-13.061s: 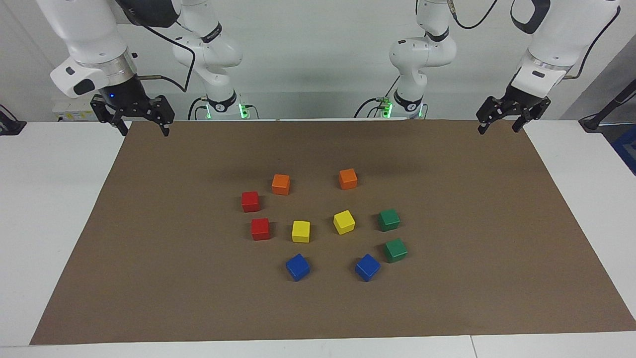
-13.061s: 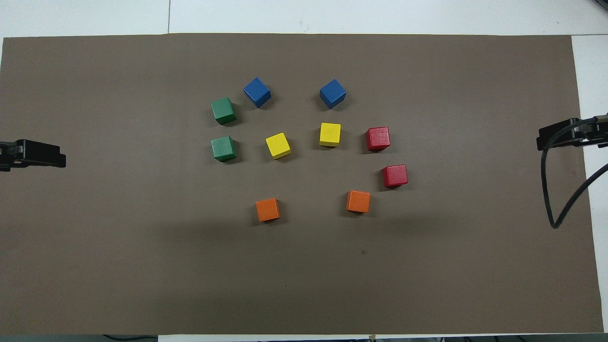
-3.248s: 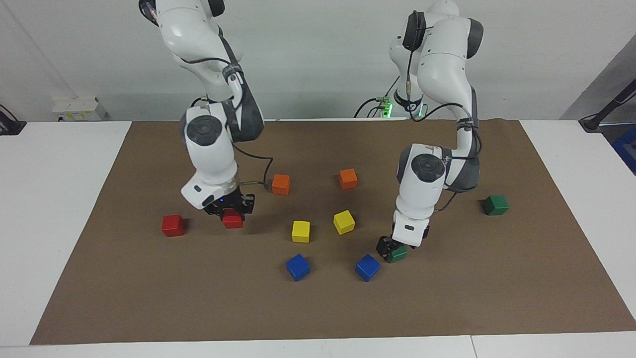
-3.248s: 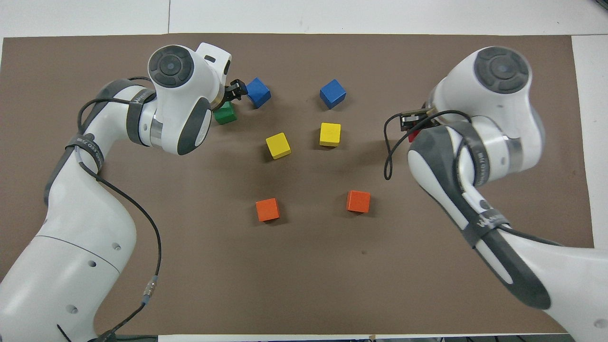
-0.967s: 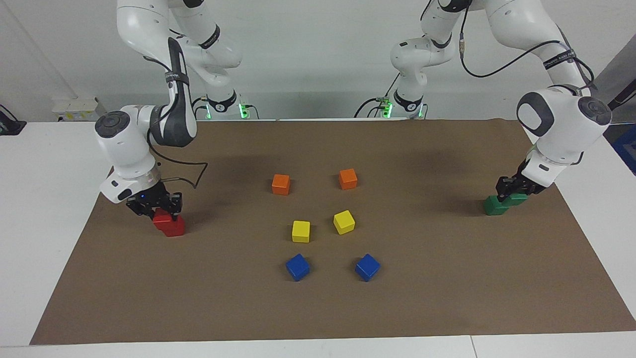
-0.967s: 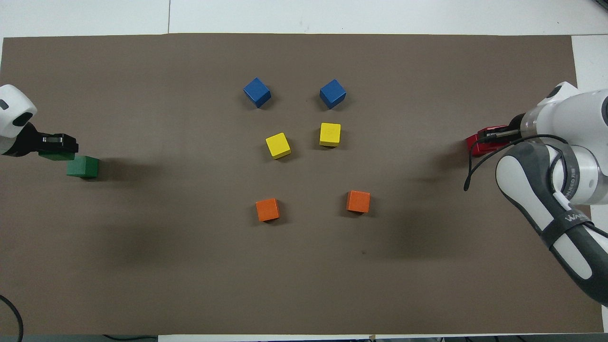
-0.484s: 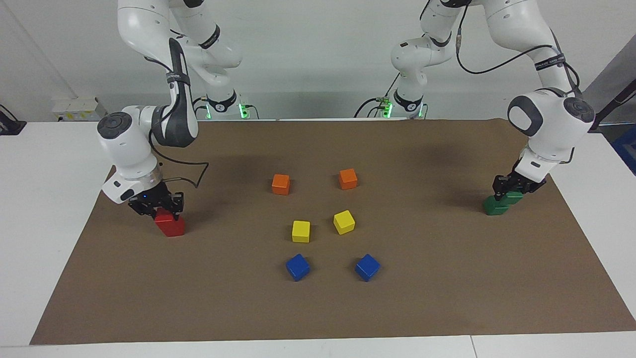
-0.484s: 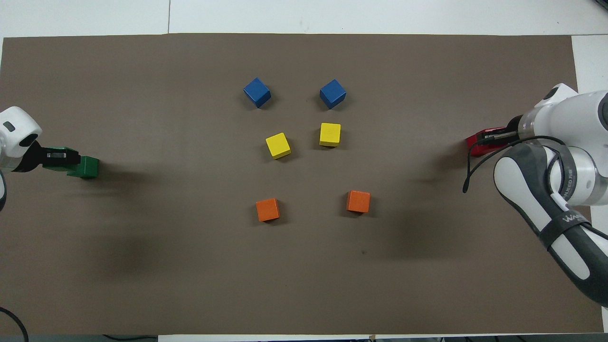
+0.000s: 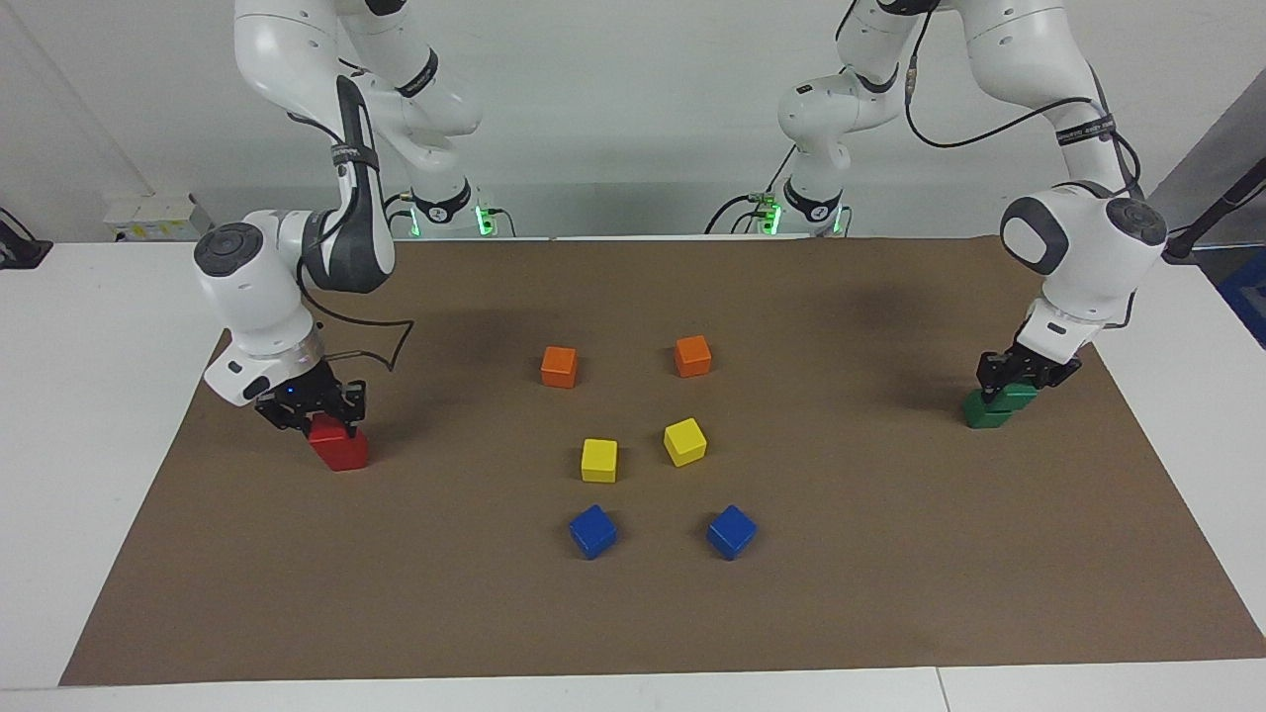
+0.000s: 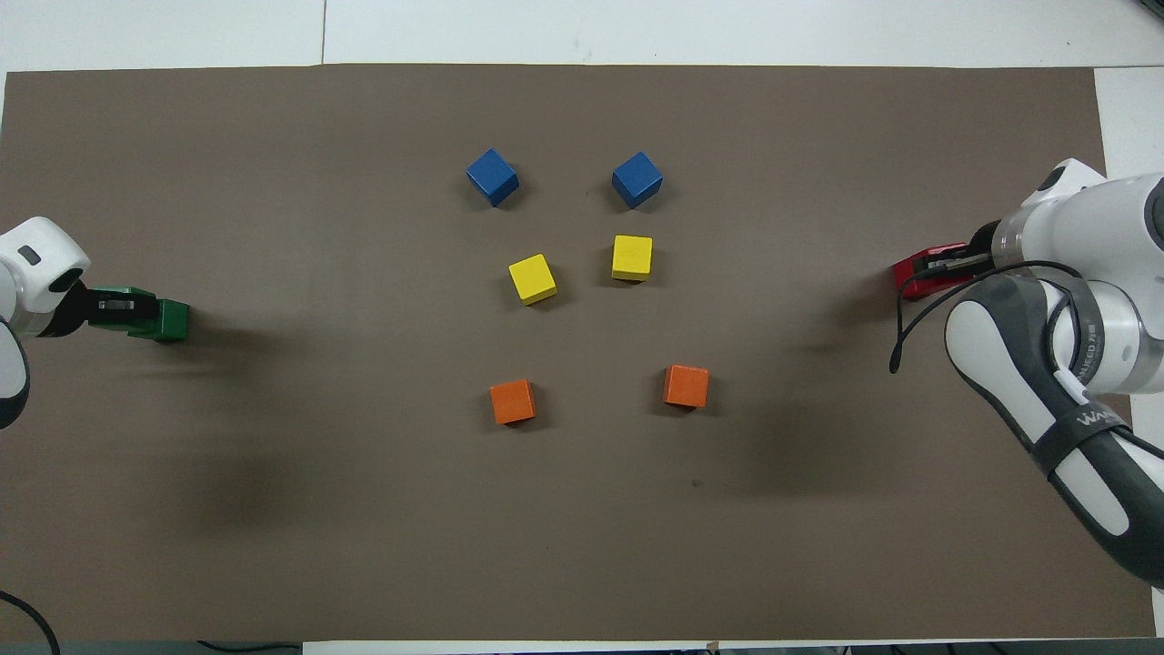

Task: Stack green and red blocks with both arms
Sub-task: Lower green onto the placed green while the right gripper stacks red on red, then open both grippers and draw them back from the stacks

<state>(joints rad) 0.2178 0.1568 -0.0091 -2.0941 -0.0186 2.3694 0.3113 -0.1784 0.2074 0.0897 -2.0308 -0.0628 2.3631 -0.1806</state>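
My right gripper [image 9: 315, 411] is shut on a red block [image 9: 323, 427] and holds it on or just above the second red block [image 9: 343, 453], toward the right arm's end of the mat. In the overhead view the two show as one red patch [image 10: 914, 275]. My left gripper [image 9: 1025, 380] is shut on a green block [image 9: 1020, 396] and holds it on or just above the second green block [image 9: 982, 413], toward the left arm's end. I cannot tell whether the held blocks touch the lower ones. The lower green block also shows in the overhead view [image 10: 171, 320].
On the middle of the brown mat [image 9: 890, 593] sit two orange cubes [image 9: 559, 366] [image 9: 692, 355] nearest the robots, two yellow cubes [image 9: 598, 460] [image 9: 684, 441] farther out, and two blue cubes [image 9: 592, 531] [image 9: 732, 531] farthest. White table surrounds the mat.
My left gripper has carried the green block sideways over the other green block and is much lower. My right gripper has come far down and carried the red block over the lower red block.
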